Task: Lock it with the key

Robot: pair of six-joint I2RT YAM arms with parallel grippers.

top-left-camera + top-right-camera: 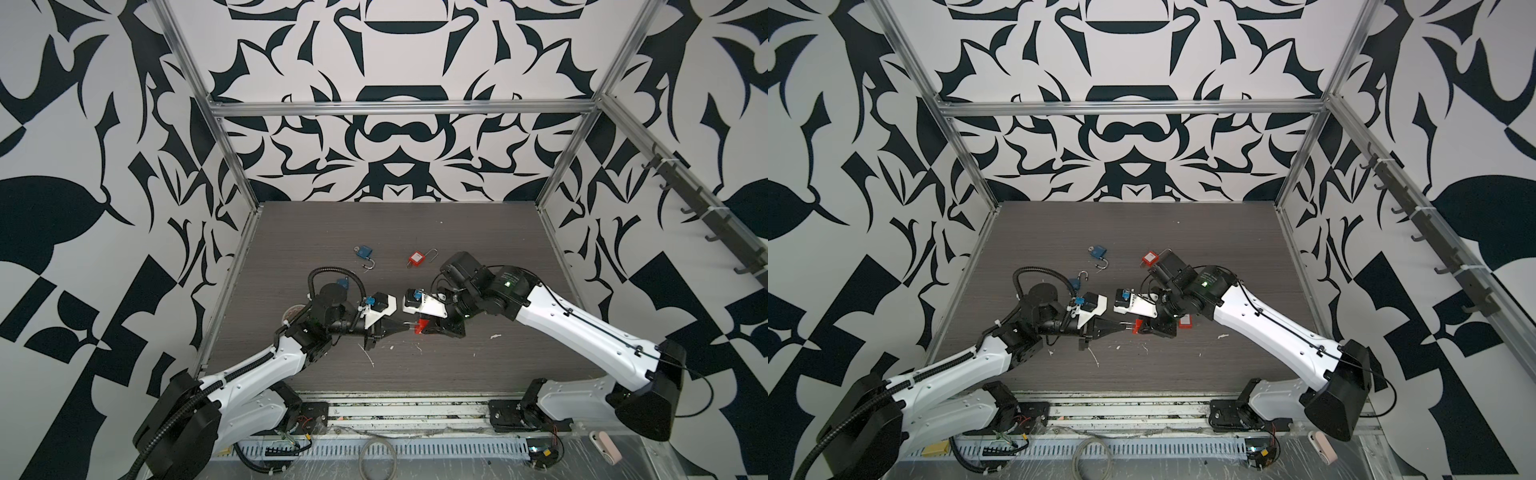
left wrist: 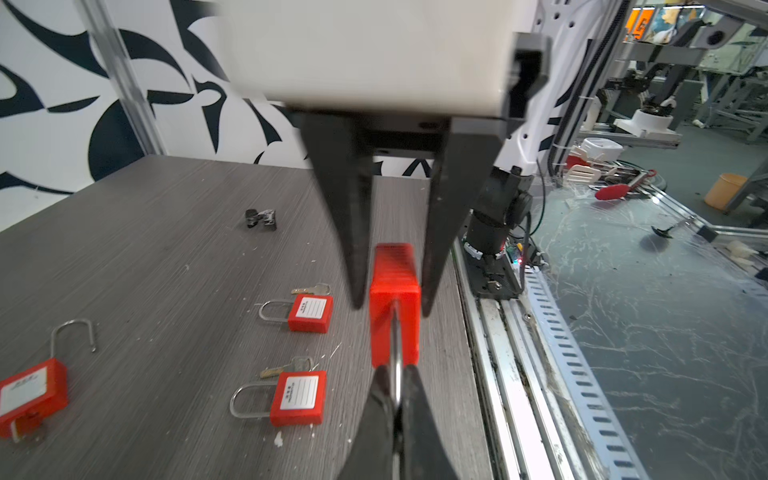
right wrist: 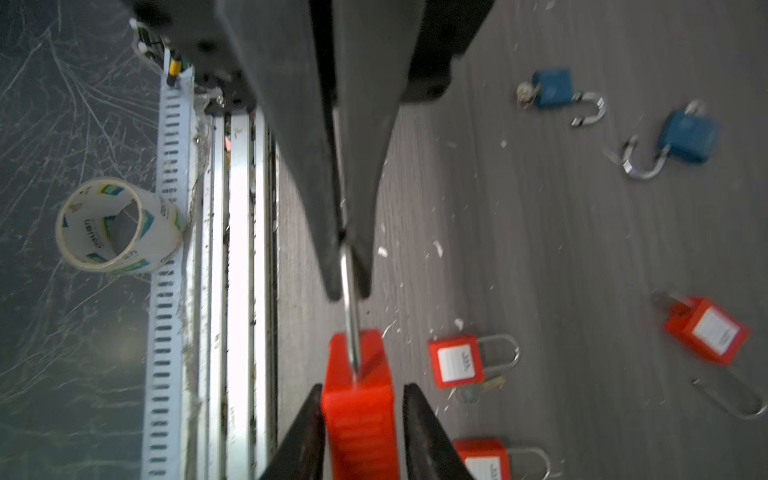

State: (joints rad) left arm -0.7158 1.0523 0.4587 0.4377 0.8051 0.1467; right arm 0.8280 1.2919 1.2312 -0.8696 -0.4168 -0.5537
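A red padlock (image 2: 392,291) hangs above the table's front middle between the two grippers, also seen in a top view (image 1: 420,326). A thin metal piece (image 3: 351,316) sticks out of its end. It shows edge-on, so I cannot tell whether it is the key or the shackle. My left gripper (image 2: 398,374) is shut on that piece. My right gripper (image 3: 363,388) straddles the padlock's body, open, with a gap beside one finger (image 3: 419,419).
Two shut red padlocks (image 2: 309,311) (image 2: 297,399) lie on the table with loose keys beside them. An open red one (image 1: 415,258) and open blue ones (image 3: 550,89) (image 3: 690,137) lie farther back. A tape roll (image 3: 116,226) sits beyond the front rail (image 1: 395,405).
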